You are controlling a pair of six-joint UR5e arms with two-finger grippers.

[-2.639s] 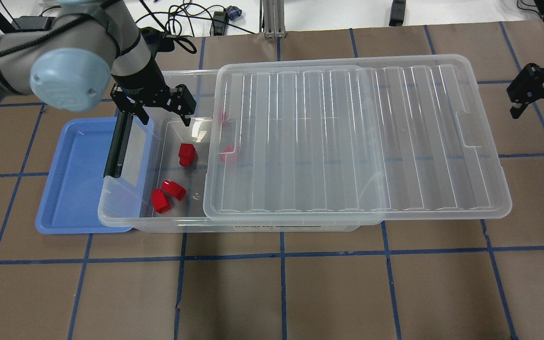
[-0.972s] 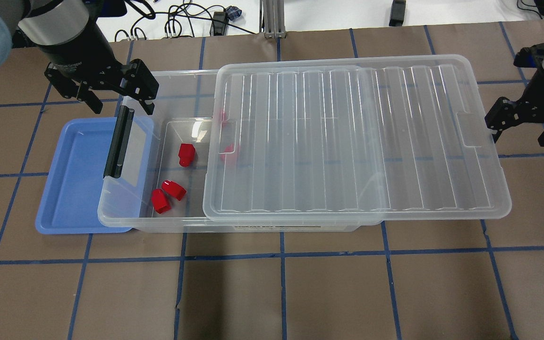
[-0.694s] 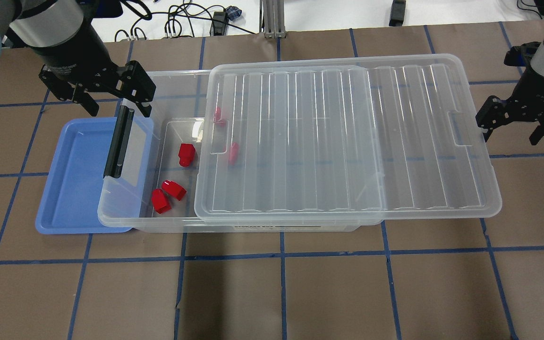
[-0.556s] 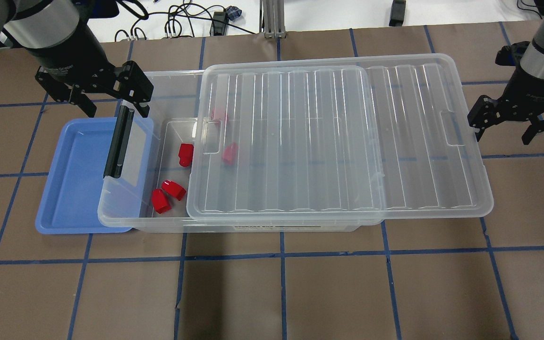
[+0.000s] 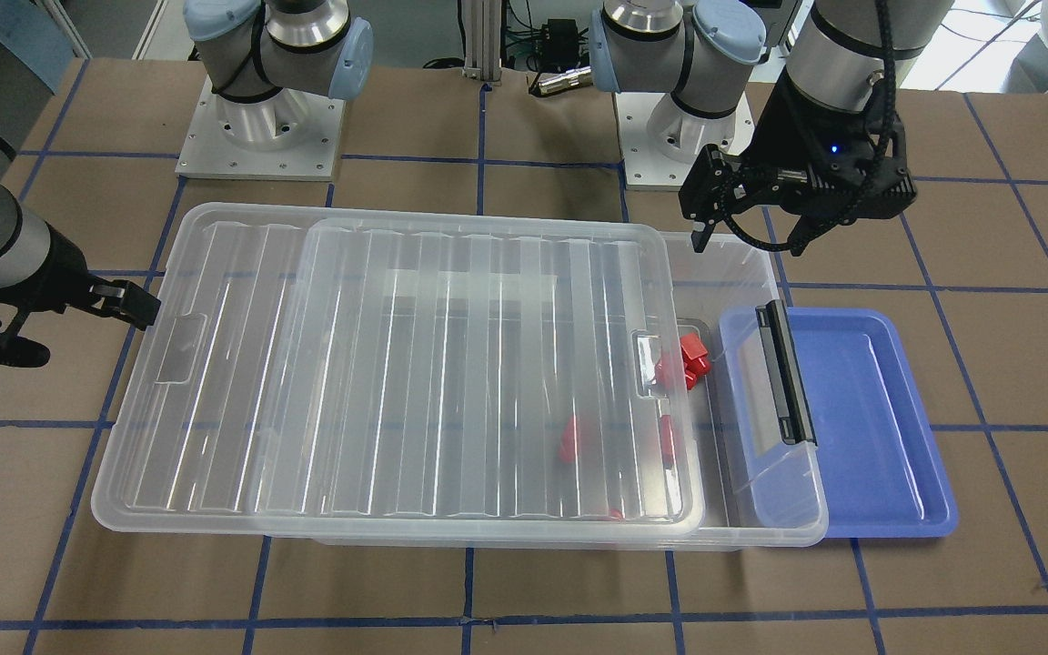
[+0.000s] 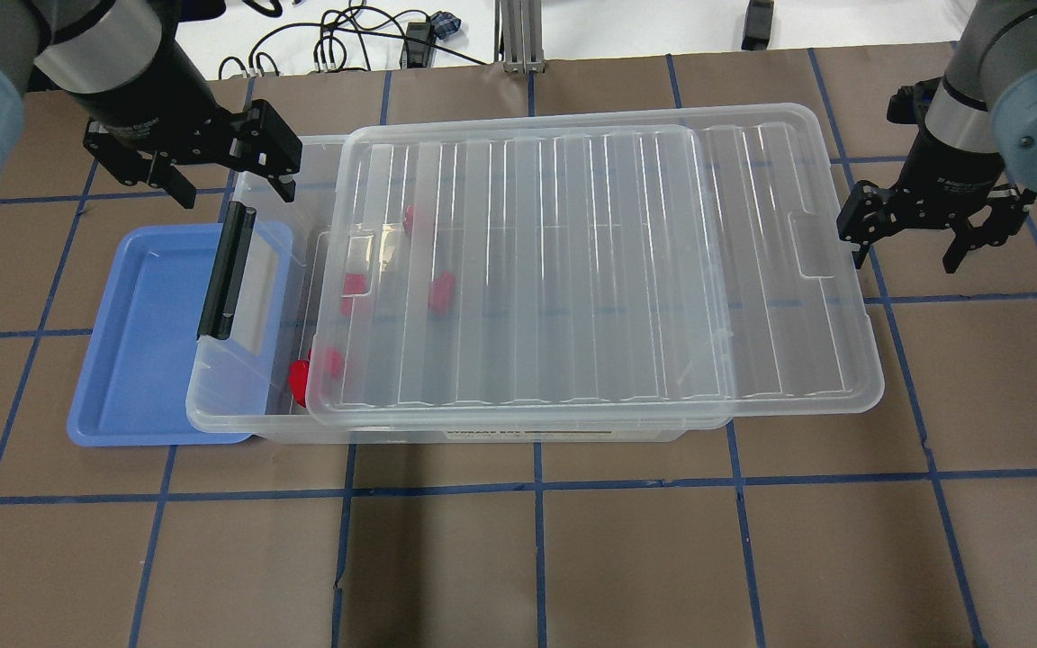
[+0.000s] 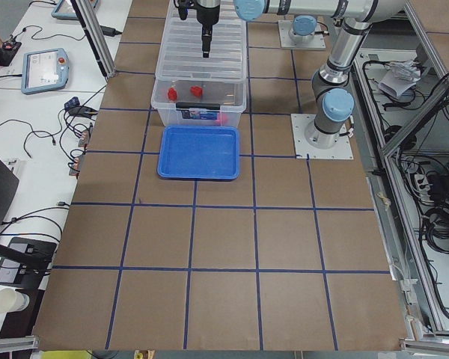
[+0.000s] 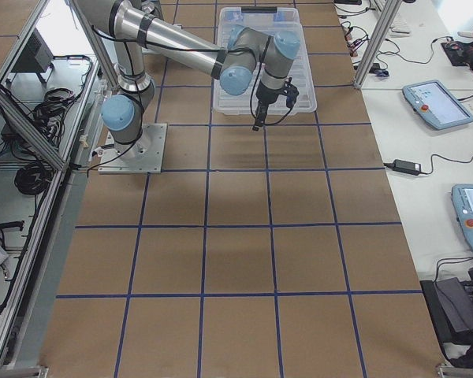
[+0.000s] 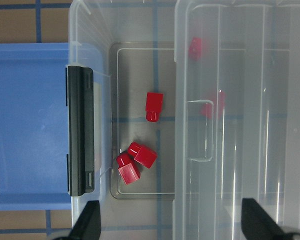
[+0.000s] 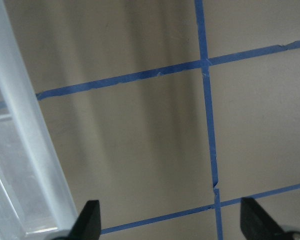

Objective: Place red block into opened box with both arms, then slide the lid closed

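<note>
box (image 6: 374,430) | front label (image 6: 527,433) blurred, perhaps "STORAGE BOX" | lid (image 6: 572,270) partly covering

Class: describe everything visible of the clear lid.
The lid is a flat rectangle of clear plastic with rounded corners, parallel raised ribs and a tab recess at each short end. It lies level on the box, offset toward the robot's right and overhanging there, leaving the latch end uncovered. The right end effector, open, sits against its overhanging edge.
</note>
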